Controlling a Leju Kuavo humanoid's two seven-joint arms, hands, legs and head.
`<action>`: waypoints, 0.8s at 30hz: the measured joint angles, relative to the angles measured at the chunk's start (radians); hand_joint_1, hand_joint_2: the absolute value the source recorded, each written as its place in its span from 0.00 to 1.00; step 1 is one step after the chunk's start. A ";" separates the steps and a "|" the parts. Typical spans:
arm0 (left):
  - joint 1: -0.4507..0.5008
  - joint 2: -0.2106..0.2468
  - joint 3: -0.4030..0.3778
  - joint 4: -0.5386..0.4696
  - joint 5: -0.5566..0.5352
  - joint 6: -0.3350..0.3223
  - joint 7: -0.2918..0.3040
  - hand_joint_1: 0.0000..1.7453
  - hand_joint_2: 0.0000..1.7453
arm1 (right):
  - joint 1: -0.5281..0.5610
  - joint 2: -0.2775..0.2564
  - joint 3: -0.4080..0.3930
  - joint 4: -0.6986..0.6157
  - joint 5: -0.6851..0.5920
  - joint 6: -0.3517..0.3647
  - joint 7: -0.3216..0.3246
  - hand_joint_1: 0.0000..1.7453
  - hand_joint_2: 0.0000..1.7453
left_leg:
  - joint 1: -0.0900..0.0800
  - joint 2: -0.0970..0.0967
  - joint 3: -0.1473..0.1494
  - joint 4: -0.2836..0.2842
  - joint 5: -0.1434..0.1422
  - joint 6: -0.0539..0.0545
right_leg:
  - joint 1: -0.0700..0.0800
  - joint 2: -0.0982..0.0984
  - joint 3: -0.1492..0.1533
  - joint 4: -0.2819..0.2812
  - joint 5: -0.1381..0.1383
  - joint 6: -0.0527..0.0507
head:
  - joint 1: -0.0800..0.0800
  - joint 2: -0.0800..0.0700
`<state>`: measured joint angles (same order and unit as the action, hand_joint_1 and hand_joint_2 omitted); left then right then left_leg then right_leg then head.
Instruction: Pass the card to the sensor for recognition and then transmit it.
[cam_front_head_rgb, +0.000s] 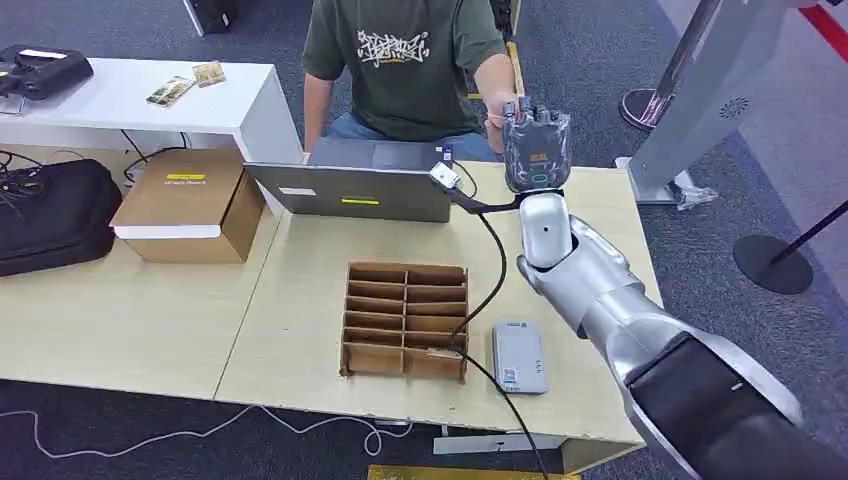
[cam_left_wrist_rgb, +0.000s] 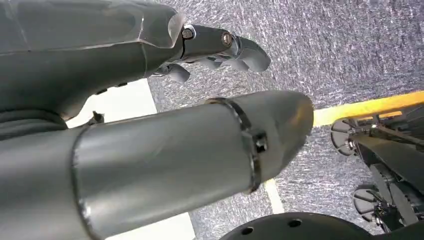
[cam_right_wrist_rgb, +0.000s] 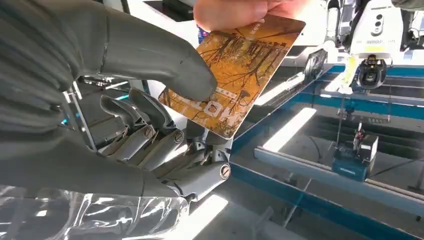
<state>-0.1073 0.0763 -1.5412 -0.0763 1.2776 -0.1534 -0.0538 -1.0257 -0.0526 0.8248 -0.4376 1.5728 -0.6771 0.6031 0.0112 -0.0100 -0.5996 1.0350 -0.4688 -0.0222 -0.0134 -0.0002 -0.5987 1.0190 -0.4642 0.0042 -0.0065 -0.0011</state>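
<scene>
An orange card (cam_right_wrist_rgb: 235, 70) with a tree picture is pinched between the thumb (cam_right_wrist_rgb: 165, 60) and fingers of my right hand (cam_right_wrist_rgb: 150, 145). A person's fingers (cam_right_wrist_rgb: 235, 11) hold the card's opposite edge. In the head view my right hand (cam_front_head_rgb: 537, 148) is raised over the table's far edge, meeting the hand (cam_front_head_rgb: 497, 108) of a person in a green shirt seated behind the table. The sensor (cam_front_head_rgb: 519, 357), a flat grey-white box, lies on the table near the front edge, well below that hand. My left hand (cam_left_wrist_rgb: 220, 45) hangs over grey carpet, holding nothing, thumb apart from its fingers.
A cardboard divider tray (cam_front_head_rgb: 406, 320) sits beside the sensor. A black cable (cam_front_head_rgb: 490, 270) runs across the table to the bracket on my right wrist. A cardboard box (cam_front_head_rgb: 185, 205) and black bag (cam_front_head_rgb: 55, 215) lie to the left. A stanchion base (cam_front_head_rgb: 770, 262) stands on the right.
</scene>
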 joint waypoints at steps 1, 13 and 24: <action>0.000 0.000 0.000 0.000 0.000 0.000 0.000 0.00 0.00 | 0.000 0.000 0.000 0.000 0.000 0.000 0.000 1.00 1.00 | 0.000 0.000 0.000 0.000 0.000 0.000 | 0.000 0.000 0.000 0.000 0.000 0.000 | 0.000 0.000; 0.000 0.000 0.000 0.000 -0.007 0.001 0.000 0.00 0.00 | 0.000 0.000 0.007 0.006 0.000 0.000 -0.005 0.00 1.00 | 0.000 0.000 0.000 0.000 0.000 0.000 | 0.000 0.000 0.000 0.000 0.000 0.000 | 0.000 0.000; 0.000 0.000 0.000 0.000 -0.012 0.001 0.000 0.00 0.00 | 0.000 0.000 0.012 0.021 0.000 0.000 0.003 0.00 1.00 | 0.000 0.000 0.000 0.000 0.000 0.000 | 0.000 0.000 0.000 0.000 0.000 0.000 | 0.000 0.000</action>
<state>-0.1073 0.0766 -1.5412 -0.0767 1.2653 -0.1526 -0.0542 -1.0259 -0.0526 0.8366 -0.4169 1.5724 -0.6771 0.6065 0.0111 -0.0099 -0.5994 1.0351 -0.4688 -0.0222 -0.0134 0.0001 -0.5987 1.0191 -0.4641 0.0043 -0.0065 -0.0011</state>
